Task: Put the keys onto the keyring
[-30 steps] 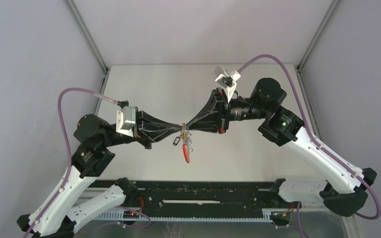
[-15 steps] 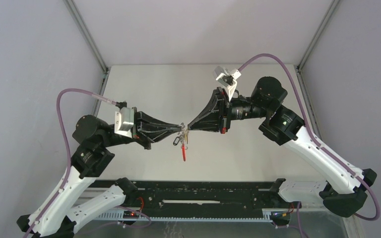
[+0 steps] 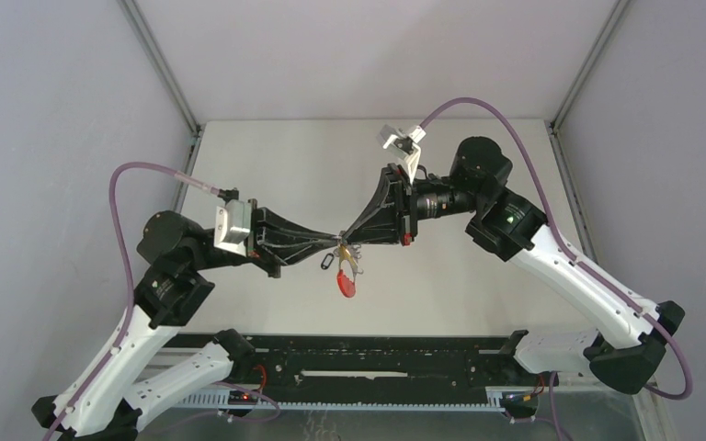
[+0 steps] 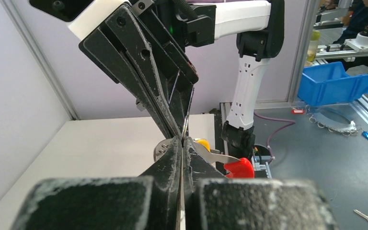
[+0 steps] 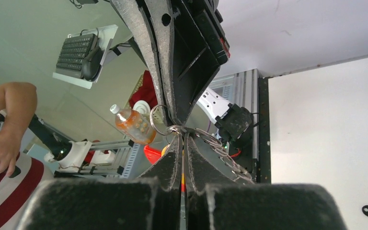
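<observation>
**Item held.** The red curved plastic keyring (image 3: 346, 285), with its bunch of small silver wire rings (image 5: 215, 141), hangs in the air above the white desk (image 3: 267, 156). It is about midway between the left and right edges and nearer the near edge than the far one. The red band is the lowest part. It hangs over the strip of desk in front of the black rail (image 3: 377, 354) that runs along the near edge.

**Fingers.** The left arm's fingers (image 3: 332, 241) are pressed together and pinch the wire bunch from the left. The right arm's fingers (image 3: 350, 237) are pressed together and pinch the same bunch from the right. The two sets of tips meet point to point, touching or nearly so. Which single ring each set grips cannot be told.

**Keys.** The small silver key with the yellow-orange plastic tag (image 4: 202, 143) hangs at the bunch, just beside the red band. The small key with the black plastic tag (image 3: 327, 262) appears to lie on the desk under the left fingers, apart from the keyring.

**Clearances.** Bare desk runs from the fingertips to the far edge and both far corners. The left arm's joints stand at the left edge, close to the grey left wall (image 3: 55, 138). The right arm's joints sit near the right edge, close to the right wall (image 3: 671, 138). Toward the near edge, only a narrow strip of desk separates the hanging band from the rail.
</observation>
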Robot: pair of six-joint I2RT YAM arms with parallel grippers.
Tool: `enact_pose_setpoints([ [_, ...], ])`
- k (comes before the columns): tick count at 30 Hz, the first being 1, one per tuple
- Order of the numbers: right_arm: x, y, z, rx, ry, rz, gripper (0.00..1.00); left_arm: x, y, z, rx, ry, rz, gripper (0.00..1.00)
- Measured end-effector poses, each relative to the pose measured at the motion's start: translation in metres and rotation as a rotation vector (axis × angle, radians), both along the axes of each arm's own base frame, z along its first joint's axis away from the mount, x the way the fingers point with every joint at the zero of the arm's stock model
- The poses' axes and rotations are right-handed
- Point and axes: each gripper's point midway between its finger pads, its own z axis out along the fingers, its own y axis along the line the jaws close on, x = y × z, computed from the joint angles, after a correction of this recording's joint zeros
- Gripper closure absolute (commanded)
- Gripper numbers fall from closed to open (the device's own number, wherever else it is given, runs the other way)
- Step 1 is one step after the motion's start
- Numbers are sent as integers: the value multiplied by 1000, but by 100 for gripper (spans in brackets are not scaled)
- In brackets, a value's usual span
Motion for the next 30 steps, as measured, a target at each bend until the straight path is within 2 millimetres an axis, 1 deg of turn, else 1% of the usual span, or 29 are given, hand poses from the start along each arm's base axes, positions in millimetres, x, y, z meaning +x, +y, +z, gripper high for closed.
enact_pose_setpoints([
  [2, -1, 0, 1, 2, 4, 10, 88, -1, 0, 0, 1, -2, -6, 100],
  [6, 1, -2, 2, 6, -7, 3, 70, -2, 0, 1, -1, -7, -10, 100],
  [9, 6, -8, 2, 4, -20, -31, 63, -2, 0, 1, -3, -10, -10, 100],
  [12, 8, -16, 7, 12, -62, -68, 61, -3, 1, 2, -6, -13, -10, 100],
  [15, 7, -22, 20, 39, -122, -89, 59, -3, 1, 3, -9, -16, -10, 100],
  [17, 2, -23, 27, 57, -163, -87, 58, -3, 1, 3, -9, -17, -10, 100],
  [23, -13, -16, 35, 70, -285, -69, 58, -3, 1, 3, -9, -16, -10, 100],
  [26, -16, -12, 38, 70, -324, -61, 60, -3, 1, 3, -9, -16, -10, 100],
  [30, -15, -7, 34, 55, -341, -61, 61, -3, 1, 3, -9, -16, -10, 100],
])
